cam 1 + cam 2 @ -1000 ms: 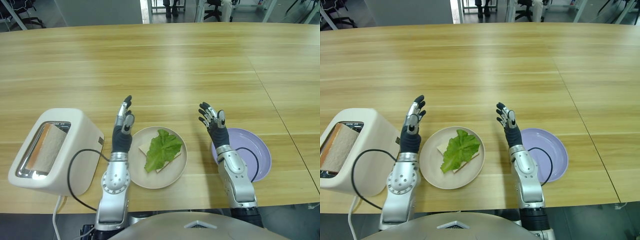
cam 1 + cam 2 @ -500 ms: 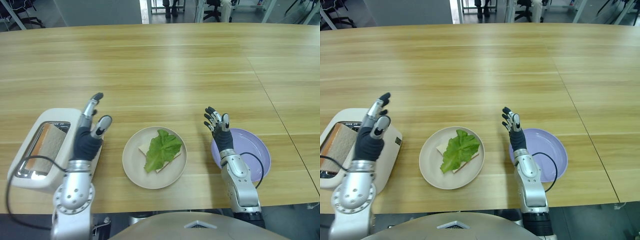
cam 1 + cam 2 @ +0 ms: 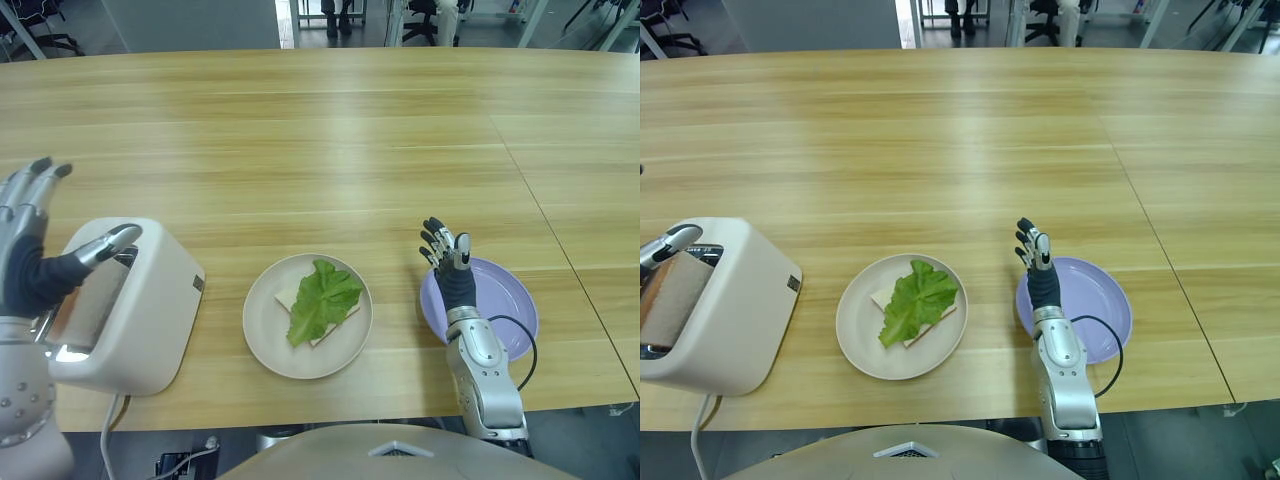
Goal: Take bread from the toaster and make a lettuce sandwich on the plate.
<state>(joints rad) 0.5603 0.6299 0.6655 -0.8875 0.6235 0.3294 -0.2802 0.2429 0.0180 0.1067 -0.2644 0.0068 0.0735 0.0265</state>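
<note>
We see a wooden tabletop [image 3: 320, 130] carrying, from left to right along its near edge, a toaster [image 3: 150, 310], a beige plate [image 3: 262, 340] and a purple plate [image 3: 505, 300].

The toaster's slot holds one slice of toast [image 3: 88, 305]. The beige plate holds a bread slice [image 3: 285, 297] with a lettuce leaf [image 3: 322, 300] lying on top of it.

In the left eye view we see the left hand [image 3: 30, 270] raised at the toaster's far-left side. Its fingers [image 3: 110, 243] are spread and hold nothing, and one reaches over the slot well above the toast. The right eye view shows that fingertip beside the slot.

The right hand [image 3: 452, 265] is held level at the purple plate's left rim, well apart from the sandwich, with its fingers straight and holding nothing.
</note>
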